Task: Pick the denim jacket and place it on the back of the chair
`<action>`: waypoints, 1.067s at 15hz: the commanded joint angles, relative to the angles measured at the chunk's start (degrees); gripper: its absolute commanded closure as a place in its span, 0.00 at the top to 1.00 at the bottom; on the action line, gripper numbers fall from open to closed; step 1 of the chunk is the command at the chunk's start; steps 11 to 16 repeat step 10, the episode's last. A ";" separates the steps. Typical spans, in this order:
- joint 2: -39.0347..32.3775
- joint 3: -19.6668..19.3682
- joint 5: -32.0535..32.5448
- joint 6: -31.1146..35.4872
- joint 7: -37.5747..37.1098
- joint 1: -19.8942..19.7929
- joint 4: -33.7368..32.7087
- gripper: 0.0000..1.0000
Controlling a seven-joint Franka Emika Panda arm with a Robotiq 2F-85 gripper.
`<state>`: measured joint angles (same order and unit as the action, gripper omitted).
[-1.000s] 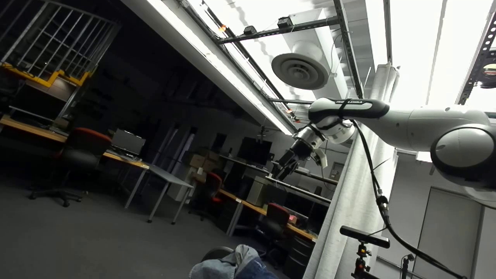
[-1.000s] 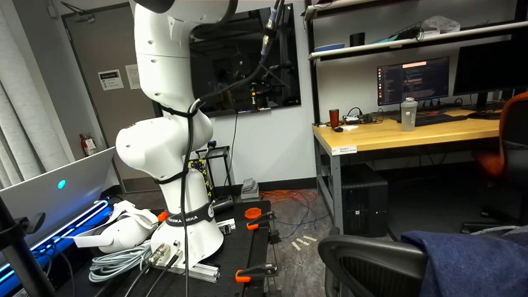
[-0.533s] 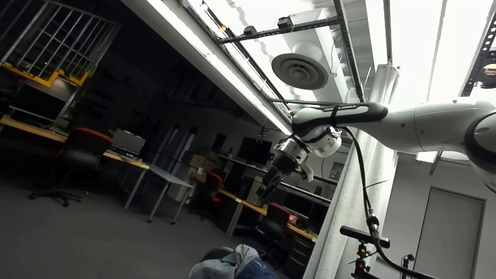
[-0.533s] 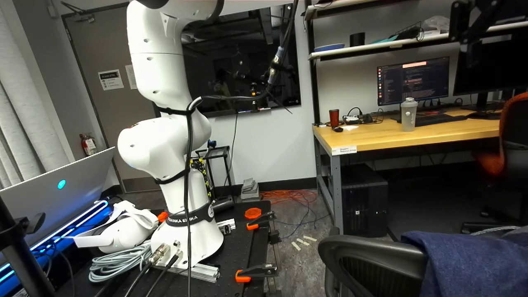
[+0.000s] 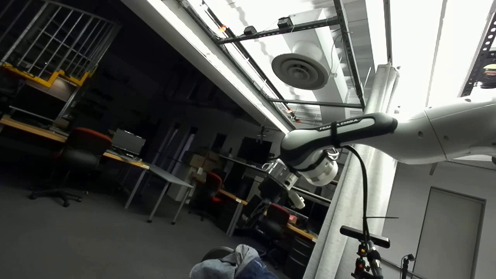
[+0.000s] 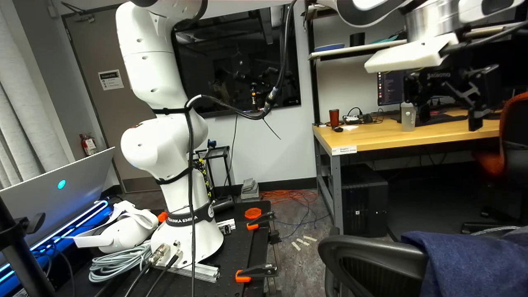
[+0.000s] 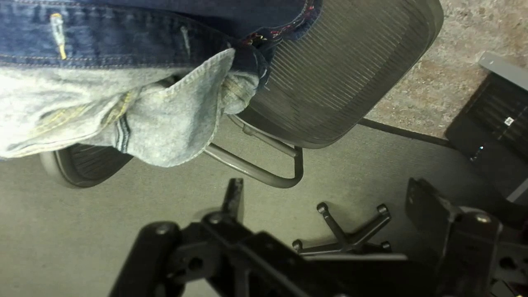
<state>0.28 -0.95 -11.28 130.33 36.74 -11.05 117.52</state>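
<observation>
The denim jacket, dark blue with a pale side, lies draped over the chair in the wrist view [image 7: 177, 119]. It also shows in the exterior views [image 6: 474, 264] [image 5: 234, 267]. The dark mesh chair [image 7: 350, 70] is partly covered by the jacket; it also shows in both exterior views [image 6: 371, 258] [image 5: 217, 253]. My gripper [image 7: 326, 185] is open, its two fingers wide apart with nothing between them. In an exterior view my gripper [image 6: 449, 119] hangs well above the chair and jacket, fingers down. It is dark against the background in an exterior view [image 5: 252, 217].
A wooden desk [image 6: 392, 142] with a shaker bottle [image 6: 408, 117] and monitors stands behind the gripper. A black computer tower [image 6: 365, 202] is under it. An orange office chair [image 6: 511, 136] is at the right. A camera on a stand [image 5: 364, 236] is near the curtain [image 5: 348, 217].
The arm has reached outward and down. The gripper has come into view at the upper right in an exterior view and sunk lower left in an exterior view. Jacket and chair have not moved.
</observation>
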 commanded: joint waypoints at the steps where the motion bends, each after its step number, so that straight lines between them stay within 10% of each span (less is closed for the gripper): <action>1: 0.69 -1.92 0.10 0.95 -0.37 2.37 1.68 1.00; 16: 2.35 -2.37 0.19 1.47 -0.59 2.65 3.49 1.00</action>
